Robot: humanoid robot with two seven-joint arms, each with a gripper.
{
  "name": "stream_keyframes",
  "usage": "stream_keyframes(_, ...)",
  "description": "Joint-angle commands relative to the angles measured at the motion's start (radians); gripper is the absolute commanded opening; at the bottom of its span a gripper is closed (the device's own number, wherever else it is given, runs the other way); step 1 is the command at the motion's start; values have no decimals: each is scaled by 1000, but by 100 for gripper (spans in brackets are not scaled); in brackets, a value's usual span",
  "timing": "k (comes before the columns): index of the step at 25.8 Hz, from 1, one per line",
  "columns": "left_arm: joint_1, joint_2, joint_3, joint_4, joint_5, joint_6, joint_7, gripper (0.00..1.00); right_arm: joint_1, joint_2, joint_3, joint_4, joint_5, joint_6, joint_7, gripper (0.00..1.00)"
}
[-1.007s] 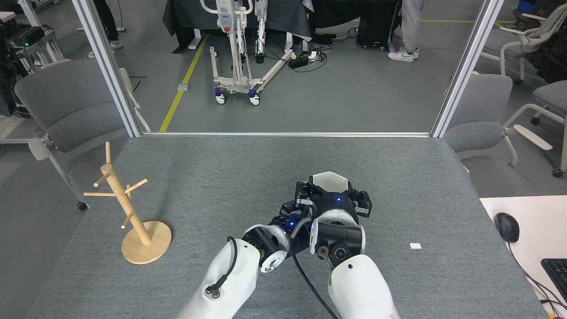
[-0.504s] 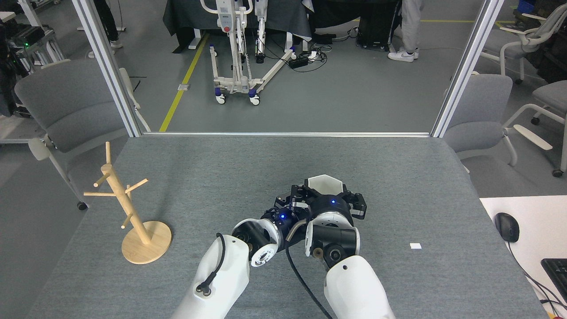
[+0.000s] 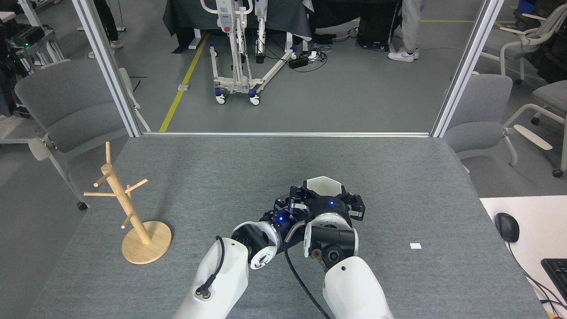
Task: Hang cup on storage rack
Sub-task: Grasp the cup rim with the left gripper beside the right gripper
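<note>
1. Cup, white with a hexagonal rim, is held up in the air over mid-table, just beyond the two grippers; only its rim and upper inside show above them.
2. Right gripper is around the cup from the near side, black finger parts showing on either side of it; whether it is clenched on the cup cannot be told.
3. Left gripper is pressed in beside the right one, at the cup's left; its claw is dark and partly hidden, so its state cannot be told.
4. Rack stands upright near the table's left edge, well apart from the cup, pegs bare.
5. Table is covered in grey felt.
</note>
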Motion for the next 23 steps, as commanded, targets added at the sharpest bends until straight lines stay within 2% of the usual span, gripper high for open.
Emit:
stream_keyframes(1,1,0,1,1,0,-23,-9,0,-1,-1,4,1,0,9,-1,11)
stream_keyframes(4,1,0,1,1,1,-21,-9,0,-1,-1,4,1,0,7,-1,12)
stream_keyframes(5,1,0,1,1,1,-21,-9,0,-1,-1,2,2,-1,6,0,14)
stream_keyframes(6,1,0,1,1,1,-21,-9,0,-1,-3,2,2,-1,1,-1,23)
stream_keyframes(7,1,0,1,1,1,-21,-9,0,-2,-4,2,5,-1,-2,-3,41)
stream_keyframes(8,1,0,1,1,1,-21,-10,0,-2,-4,2,10,-1,-1,-4,68)
stream_keyframes(9,1,1,1,1,1,-21,-10,0,-2,-3,2,13,-1,-1,-8,87)
stream_keyframes(10,1,0,1,1,1,-21,-10,0,-4,-4,1,15,-1,-5,-12,99)
stream_keyframes(17,1,0,1,1,1,-20,-10,0,-1,-1,-10,15,-26,-27,-133,100)
stream_keyframes(23,5,1,2,12,1,-18,-10,0,-5,-3,-16,16,-109,-45,-328,100)
